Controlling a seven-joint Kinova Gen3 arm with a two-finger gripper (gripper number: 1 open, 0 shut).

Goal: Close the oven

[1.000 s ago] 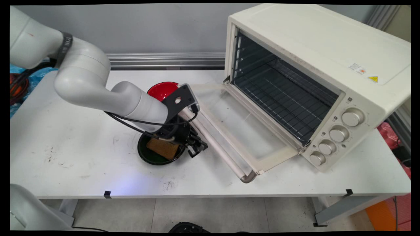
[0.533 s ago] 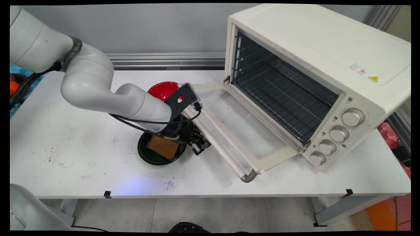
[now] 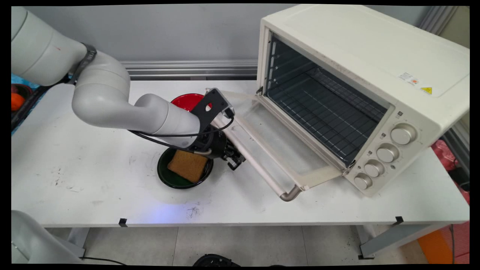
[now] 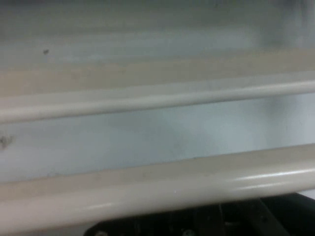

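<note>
1. The jaws are not showing plainly in either view, but they are shut; I cannot tell whether they are gripping anything. In the main view the gripper [image 3: 235,162] is sitting low, right up against the oven door's handle [image 3: 258,170], on the side away from the oven. In the hand view only the dark linkage of the gripper [image 4: 206,223] is peeking up at the bottom edge.
2. The hand view is giving what the main view cannot: the handle [image 4: 157,189] is running as a pale rounded bar across the whole picture just above the linkage, with the door [image 4: 147,93] lying as a second pale band beyond it. Whether the gripper is touching the bar cannot be told.
3. The main view is showing the door [image 3: 279,144] hanging open, sloping down from the oven [image 3: 360,56] toward the near side of the table [image 3: 75,157].
4. Just beside the gripper, on its left in the main view, a green bowl [image 3: 168,179] is standing on the table with a brown slice of bread [image 3: 187,165] lying in it. The arm is reaching over the bowl's far rim.
5. A red bowl [image 3: 187,101] is sitting behind the arm, partly hidden by it.
6. Inside the oven a wire rack [image 3: 322,108] is lying level, and four knobs [image 3: 403,134] are running down the front panel.
</note>
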